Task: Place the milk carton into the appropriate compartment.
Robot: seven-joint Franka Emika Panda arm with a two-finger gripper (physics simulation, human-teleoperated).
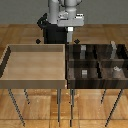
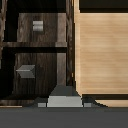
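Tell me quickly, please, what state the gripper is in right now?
Gripper: closed on the milk carton. It hangs above the divide between the light tray and the dark divided bin; the pale carton shows between the jaws.

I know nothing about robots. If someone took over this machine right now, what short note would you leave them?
Gripper: raised above the edge where the two bins meet; in the wrist view it seems shut on the milk carton.
Bins: the light wooden bin is on the exterior view's left, the dark divided bin on its right. Some compartments hold small grey objects.
Done: carton apparently lifted.
Left: move over the right compartment, lower, release.
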